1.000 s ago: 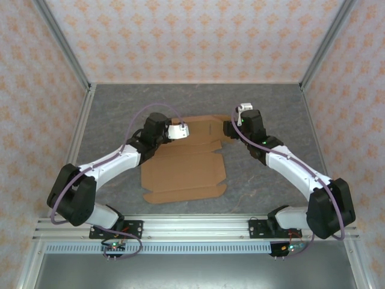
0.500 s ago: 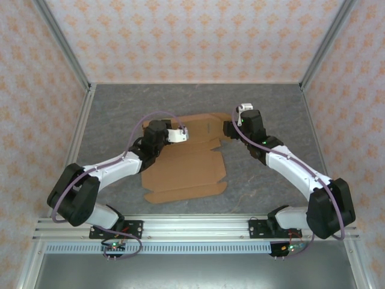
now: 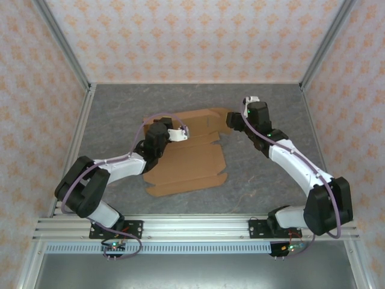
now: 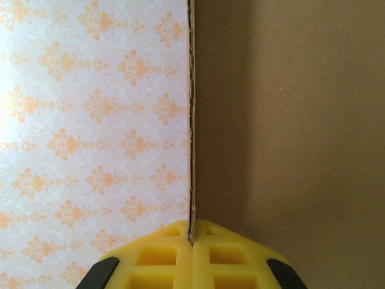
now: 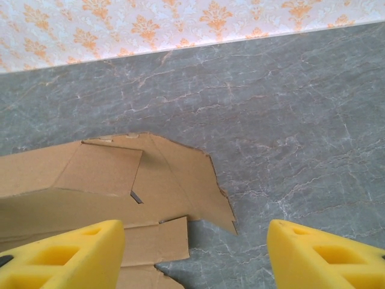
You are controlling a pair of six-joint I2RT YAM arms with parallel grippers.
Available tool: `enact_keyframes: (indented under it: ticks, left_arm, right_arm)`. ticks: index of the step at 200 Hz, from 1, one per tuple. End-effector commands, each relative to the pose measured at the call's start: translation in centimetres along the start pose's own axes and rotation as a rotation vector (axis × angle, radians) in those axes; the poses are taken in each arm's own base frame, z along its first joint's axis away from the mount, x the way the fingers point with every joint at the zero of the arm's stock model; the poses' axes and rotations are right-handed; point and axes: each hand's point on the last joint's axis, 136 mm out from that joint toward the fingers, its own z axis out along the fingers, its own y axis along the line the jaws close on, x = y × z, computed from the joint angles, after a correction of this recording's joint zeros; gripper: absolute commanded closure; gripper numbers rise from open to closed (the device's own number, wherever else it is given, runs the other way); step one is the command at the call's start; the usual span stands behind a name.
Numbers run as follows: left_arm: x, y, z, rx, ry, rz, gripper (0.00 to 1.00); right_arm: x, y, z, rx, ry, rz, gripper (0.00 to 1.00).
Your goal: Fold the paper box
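Now we see our left claw (image 4: 192, 238) pressed together on the thin edge of a raised panel of the paper box (image 3: 187, 165), which lies in the middle of the grey worktop (image 3: 120, 114). Our right claw (image 5: 192, 253) hangs spread wide above the box's right-hand flaps, apart from the cardboard.
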Motion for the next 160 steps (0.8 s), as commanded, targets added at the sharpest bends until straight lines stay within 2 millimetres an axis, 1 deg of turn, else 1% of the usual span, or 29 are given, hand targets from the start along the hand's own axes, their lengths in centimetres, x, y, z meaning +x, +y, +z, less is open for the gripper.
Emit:
enact_keyframes:
  ticks: [1,31,48,61,85,106,122,140,160]
  left_arm:
    - [0.3,-0.3,-0.5,-0.02,0.006,-0.017,1.0]
    - [0.3,-0.4,-0.7,-0.013,0.0,-0.011,1.0]
    - [0.3,-0.6,-0.7,-0.009,-0.001,-0.008,1.0]
    - [0.3,-0.5,-0.8,-0.011,-0.004,-0.015,1.0]
    - [0.2,-0.4,-0.9,-0.013,-0.005,-0.017,1.0]
    - [0.2,0.0,-1.0,-0.021,-0.005,-0.019,1.0]
    - [0.1,0.1,-1.0,-0.021,-0.009,-0.019,1.0]
    - [0.1,0.0,-1.0,-0.02,-0.01,-0.019,1.0]
    - [0.0,-0.1,-1.0,-0.019,-0.011,-0.017,1.0]
  right_arm:
    - [-0.5,-0.6,0.5,-0.039,0.027,0.036,0.35]
    - [0.2,-1.6,2.6,-0.076,0.024,0.023,0.37]
    - [0.7,-1.2,3.5,-0.135,0.02,0.037,0.4]
    - [0.4,0.1,3.5,-0.21,0.01,0.048,0.45]
    - [-0.6,1.8,3.1,-0.258,-0.017,0.049,0.53]
    - [-0.9,4.0,3.2,-0.293,-0.008,0.025,0.55]
    - [-0.7,5.3,3.9,-0.3,0.012,0.005,0.55]
    - [-0.7,5.7,5.0,-0.303,0.031,0.031,0.56]
    - [-0.8,5.8,6.1,-0.292,0.05,0.05,0.62]
